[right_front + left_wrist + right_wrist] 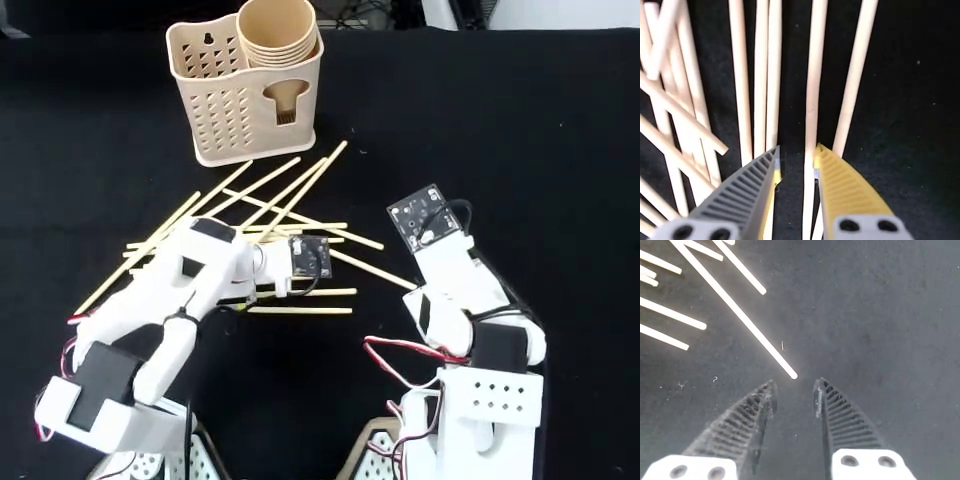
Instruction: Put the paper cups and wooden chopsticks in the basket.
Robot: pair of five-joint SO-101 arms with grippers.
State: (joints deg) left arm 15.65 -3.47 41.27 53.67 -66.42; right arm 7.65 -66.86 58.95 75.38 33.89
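A beige slotted basket [225,110] stands at the back of the table, with a stack of paper cups [278,35] in its right compartment. Several wooden chopsticks [290,195] lie scattered on the black cloth in front of it. My left arm [200,280] hangs over the pile. My left gripper [797,149] is open, low over the sticks, and one chopstick [811,100] runs between its fingers close to the yellow one. My right gripper [795,384] is open above bare cloth, the end of a chopstick [740,312] lying just ahead of its tips.
Black cloth covers the whole table [520,130]. The right arm's base [490,400] sits at the front right. Red cables [395,355] loop between the two arms near the front edge.
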